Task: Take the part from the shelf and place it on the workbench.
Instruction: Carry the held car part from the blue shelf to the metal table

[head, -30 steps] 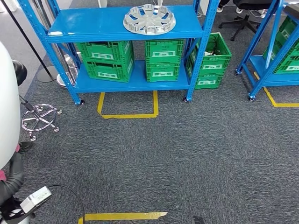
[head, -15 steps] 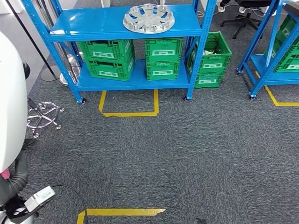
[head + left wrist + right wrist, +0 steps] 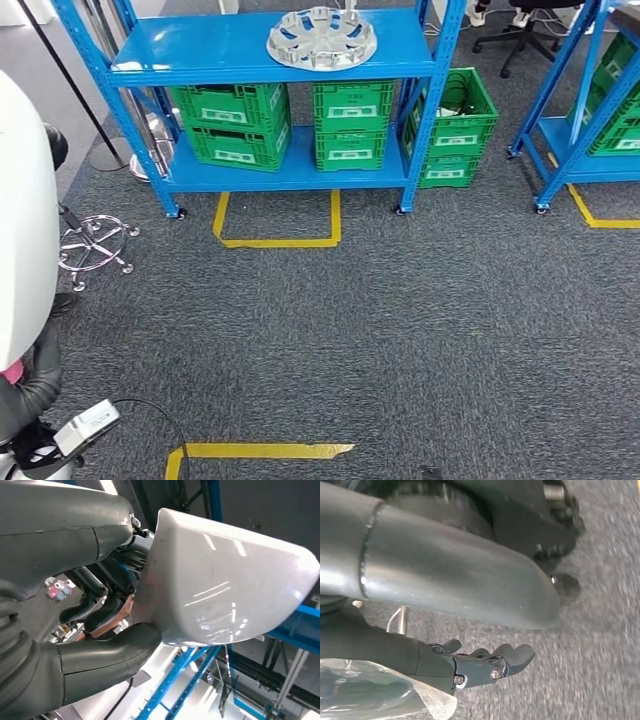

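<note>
A round silver wheel cover lies flat on the top board of the blue shelf (image 3: 226, 50), toward its right end, with no hand near it. On the lower board stand green crates (image 3: 230, 122), and two more crates sit stacked on the carpet just beside the shelf's right post. Yellow tape (image 3: 277, 241) marks a bay on the grey carpet in front of the shelf, and another strip lies nearer the robot. The left hand (image 3: 94, 630) is seen close, its thumb and dark fingers curled in by a white shell, the part, which it holds. The right hand (image 3: 482, 665) hangs over the carpet, fingers loosely apart, holding nothing.
</note>
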`<act>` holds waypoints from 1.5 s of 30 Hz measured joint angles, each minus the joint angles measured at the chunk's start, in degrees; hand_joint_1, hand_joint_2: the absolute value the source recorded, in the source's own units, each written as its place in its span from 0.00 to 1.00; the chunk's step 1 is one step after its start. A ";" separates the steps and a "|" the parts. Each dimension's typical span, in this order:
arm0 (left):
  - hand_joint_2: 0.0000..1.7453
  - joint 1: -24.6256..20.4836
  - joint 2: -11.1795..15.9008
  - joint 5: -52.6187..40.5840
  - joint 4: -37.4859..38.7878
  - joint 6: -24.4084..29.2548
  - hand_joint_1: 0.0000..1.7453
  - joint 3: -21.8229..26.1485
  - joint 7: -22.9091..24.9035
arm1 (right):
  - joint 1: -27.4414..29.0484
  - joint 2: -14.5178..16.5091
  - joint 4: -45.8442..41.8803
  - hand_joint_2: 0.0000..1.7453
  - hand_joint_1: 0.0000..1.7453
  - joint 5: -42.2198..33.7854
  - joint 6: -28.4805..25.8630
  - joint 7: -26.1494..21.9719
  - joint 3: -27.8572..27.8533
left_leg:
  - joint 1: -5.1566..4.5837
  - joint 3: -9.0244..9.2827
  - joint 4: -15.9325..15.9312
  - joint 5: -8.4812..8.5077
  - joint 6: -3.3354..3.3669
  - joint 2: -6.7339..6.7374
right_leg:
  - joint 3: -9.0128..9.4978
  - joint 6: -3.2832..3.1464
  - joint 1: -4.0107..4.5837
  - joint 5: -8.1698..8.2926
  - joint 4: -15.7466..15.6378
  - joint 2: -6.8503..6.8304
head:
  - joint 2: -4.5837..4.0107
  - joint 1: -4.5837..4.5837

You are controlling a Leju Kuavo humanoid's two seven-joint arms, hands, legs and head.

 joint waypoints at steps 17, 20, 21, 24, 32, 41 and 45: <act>1.00 -4.37 0.72 -1.05 6.21 -0.04 1.00 -3.62 0.37 | -0.16 -0.04 0.20 0.00 0.00 2.07 4.94 21.56 0.02 | 1.22 -7.12 10.40 -3.59 -3.72 -1.60 | 0.54 -1.03 -1.29 -0.71 1.59 0.46 | 0.00 -0.42; 1.00 -4.83 0.87 -1.07 6.97 -0.05 1.00 -3.98 0.50 | 0.01 -0.08 0.20 0.00 0.00 2.43 5.07 23.70 0.02 | 0.86 -10.79 21.22 -8.57 -3.08 -0.44 | 0.17 -1.41 -0.43 -0.61 1.60 -1.87 | 0.00 -0.57; 1.00 -4.83 0.93 -1.07 7.19 -0.05 1.00 -4.05 0.56 | 0.01 -0.09 0.20 0.00 0.00 2.53 5.10 24.23 0.02 | 0.66 -10.29 21.26 -8.31 -2.72 -0.36 | 0.15 -1.47 -0.21 -0.65 1.61 -2.59 | 0.00 -0.58; 1.00 -5.00 1.12 -1.08 7.62 -0.05 1.00 -4.33 0.65 | -0.09 -0.10 0.20 0.00 0.00 2.62 5.14 24.77 0.02 | -0.55 -4.11 11.15 -4.37 -0.97 2.15 | 0.44 -1.51 0.29 -0.95 1.60 -4.49 | 0.00 -0.58; 1.00 -5.65 1.38 -1.15 8.18 0.01 1.00 -4.97 0.81 | -0.34 -0.13 0.20 0.00 0.00 2.74 5.34 25.79 0.38 | -1.28 -1.80 4.58 -2.99 1.02 1.25 | -1.64 0.35 0.14 -4.99 6.65 -1.98 | 0.00 -0.35; 1.00 -4.84 1.42 -1.00 8.67 0.02 1.00 -5.19 0.92 | 0.09 -0.34 0.15 0.00 0.00 3.13 6.18 27.96 0.91 | -1.48 -2.59 4.80 -2.09 0.57 -5.80 | -0.72 -0.68 0.03 -0.33 2.02 4.66 | 0.00 -0.27; 1.00 -4.12 1.60 -0.73 8.68 0.07 1.00 -5.14 0.93 | 0.09 -0.37 0.09 0.00 0.00 3.49 6.47 26.82 1.08 | -1.27 -3.40 5.07 -1.77 -0.86 -6.58 | 0.31 -1.62 -0.04 0.17 0.62 2.99 | 0.00 -0.41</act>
